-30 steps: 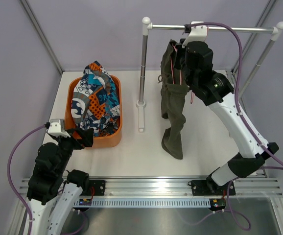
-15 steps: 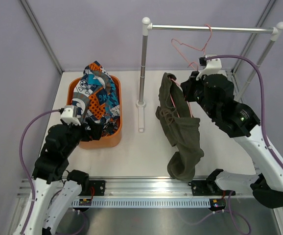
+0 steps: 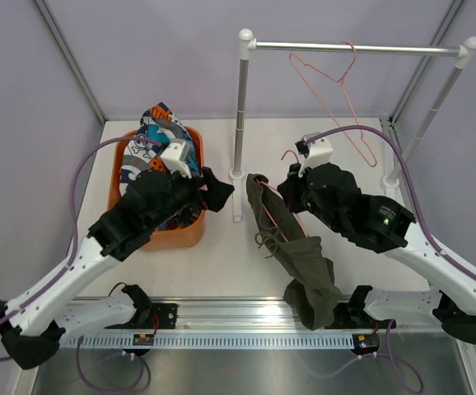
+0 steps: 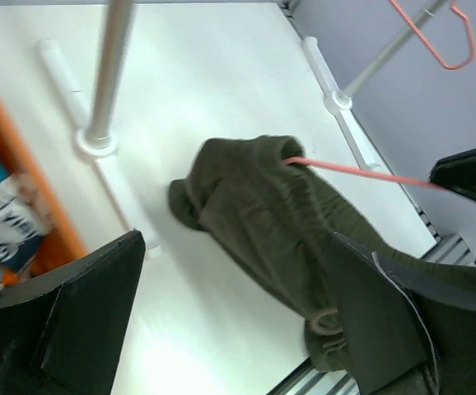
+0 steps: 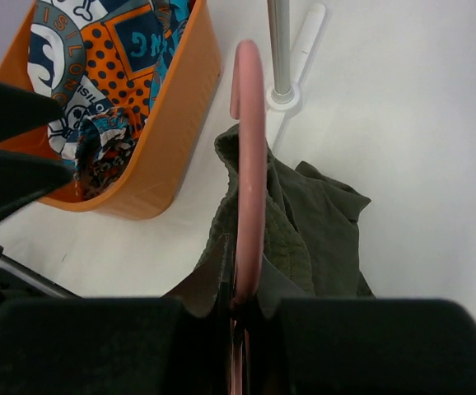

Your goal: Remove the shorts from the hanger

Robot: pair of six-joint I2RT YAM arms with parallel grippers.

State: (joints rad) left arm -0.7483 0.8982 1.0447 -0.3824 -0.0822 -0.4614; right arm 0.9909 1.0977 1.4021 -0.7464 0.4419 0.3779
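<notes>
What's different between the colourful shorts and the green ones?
The printed shorts are a busy blue, orange and white pattern; the olive shorts are plain. The printed shorts lie bunched in the orange basket; the olive shorts hang on a pink hanger pinched in the right gripper. Both are soft, crumpled cloth.

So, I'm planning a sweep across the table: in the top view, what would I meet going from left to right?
Orange basket holding the printed shorts → left end effector → rack's left post → olive-green shorts → rack's right post.
</notes>
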